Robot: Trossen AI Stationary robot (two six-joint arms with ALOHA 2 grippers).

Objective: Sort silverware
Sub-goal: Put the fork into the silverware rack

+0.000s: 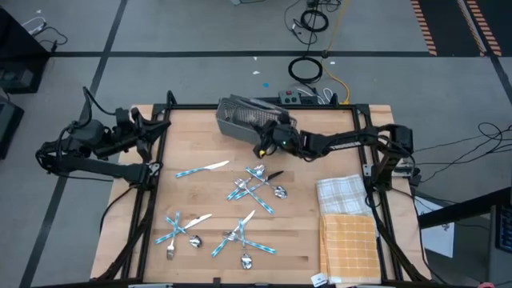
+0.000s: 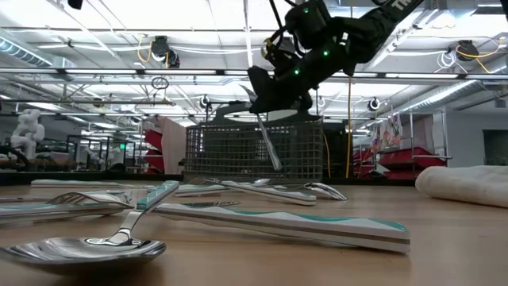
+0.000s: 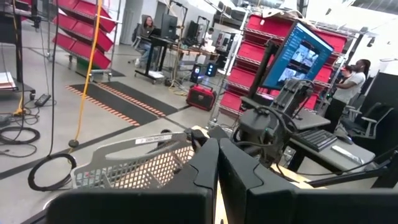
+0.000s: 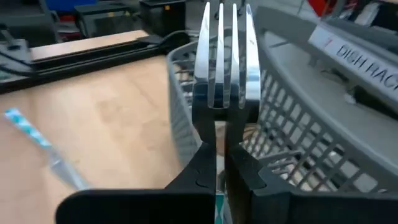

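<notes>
My right gripper (image 1: 261, 146) is shut on a fork (image 4: 224, 56) just at the near rim of the grey mesh caddy (image 1: 244, 118). In the low view the fork's silver head (image 2: 270, 143) hangs below the gripper (image 2: 268, 103), in front of the caddy (image 2: 254, 151). Several more pieces of teal-handled silverware lie flat on the wooden table: a knife (image 1: 202, 170) and crossed clusters in the middle (image 1: 258, 186), at the near left (image 1: 182, 228) and at the near middle (image 1: 244, 238). My left gripper (image 1: 152, 124) waits shut and empty above the table's far left corner. My right gripper pinches the fork between its two fingers at the neck, just below the head (image 4: 219, 127). The tines (image 4: 225, 37) stick out past the fingertips. The fingers slant down from the table's right side and lie along the fork. The fork is lifted clear of the table, tines down.
A white checked towel (image 1: 342, 192) and an orange checked towel (image 1: 349, 240) lie at the table's right side. A black frame (image 1: 152, 208) runs along the table's edges. Bare wood shows between the caddy and the silverware clusters. People sit and stand in the room beyond.
</notes>
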